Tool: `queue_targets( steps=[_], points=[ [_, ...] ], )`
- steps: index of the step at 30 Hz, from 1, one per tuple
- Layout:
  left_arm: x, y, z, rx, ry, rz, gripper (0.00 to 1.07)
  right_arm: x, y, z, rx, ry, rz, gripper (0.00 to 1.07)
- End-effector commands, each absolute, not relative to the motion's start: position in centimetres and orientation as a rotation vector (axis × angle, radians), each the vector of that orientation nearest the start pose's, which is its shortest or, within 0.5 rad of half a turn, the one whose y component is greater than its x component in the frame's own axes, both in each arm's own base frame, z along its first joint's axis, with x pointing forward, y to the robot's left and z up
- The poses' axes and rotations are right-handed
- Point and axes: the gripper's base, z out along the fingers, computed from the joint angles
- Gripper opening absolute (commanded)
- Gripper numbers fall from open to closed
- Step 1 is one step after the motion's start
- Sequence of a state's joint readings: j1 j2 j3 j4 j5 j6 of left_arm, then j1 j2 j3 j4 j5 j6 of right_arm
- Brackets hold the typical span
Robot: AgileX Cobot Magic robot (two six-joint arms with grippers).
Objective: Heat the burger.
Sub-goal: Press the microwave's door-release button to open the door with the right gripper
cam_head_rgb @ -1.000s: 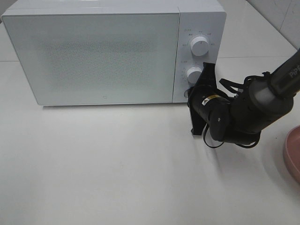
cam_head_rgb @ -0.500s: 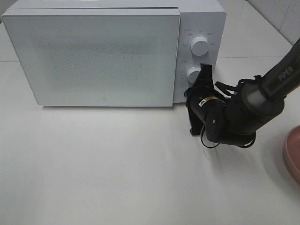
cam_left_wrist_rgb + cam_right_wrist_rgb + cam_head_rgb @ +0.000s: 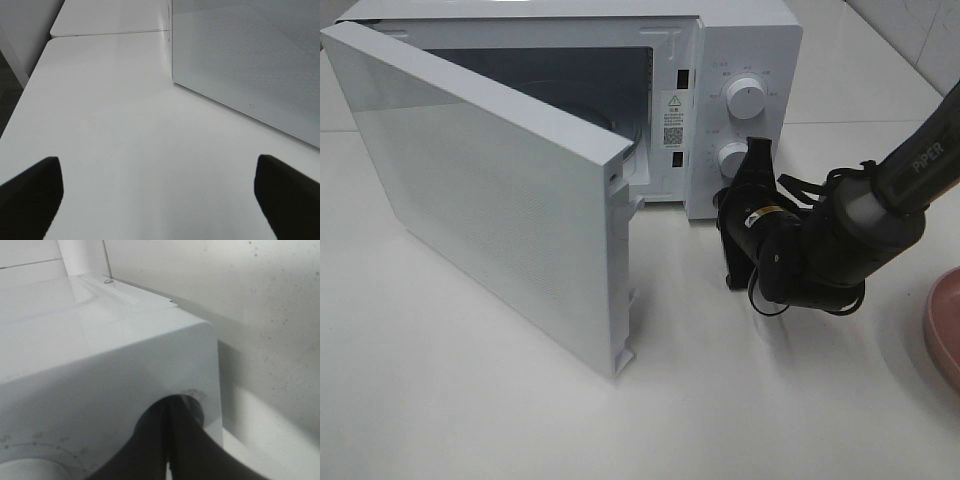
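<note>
A white table (image 3: 520, 420) fills nearly the whole scene. Its smooth top takes an even, diffuse light from above that leaves only soft grey shadows. A thin seam (image 3: 860, 122) crosses the surface toward the back, where a second white tabletop (image 3: 880, 70) butts against the first. The left wrist view shows the same joint and the near top's rounded corner (image 3: 50, 44). At the far right corner stands a wall of pale tiles (image 3: 920, 30) with grey grout lines. Beyond the table's edge, a strip of dark floor (image 3: 7, 100) runs below a plain light-grey upright surface (image 3: 20, 30); whether it is a wall or a panel cannot be told.
</note>
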State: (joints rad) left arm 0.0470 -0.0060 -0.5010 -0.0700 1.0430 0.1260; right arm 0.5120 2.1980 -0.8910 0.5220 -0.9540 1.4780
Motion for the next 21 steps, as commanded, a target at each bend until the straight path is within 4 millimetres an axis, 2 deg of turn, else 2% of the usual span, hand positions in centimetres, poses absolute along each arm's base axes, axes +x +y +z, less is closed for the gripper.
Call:
queue_targets(
  steps=[1,12,21],
  points=[
    [-0.8,-0.6,27.8,0.086,1.995,0.024,0.96,38.2,14.2,12.3,1.223,1.089,1.305,0.00],
    [-0.8,-0.6,27.8,0.086,1.995,0.024,0.96,37.5,14.0,11.7,1.262,1.165,1.266,0.00],
    [-0.8,-0.6,27.8,0.086,1.995,0.024,0.96,35.9,14.0,11.1,1.295,1.326,1.247,0.00]
  ],
)
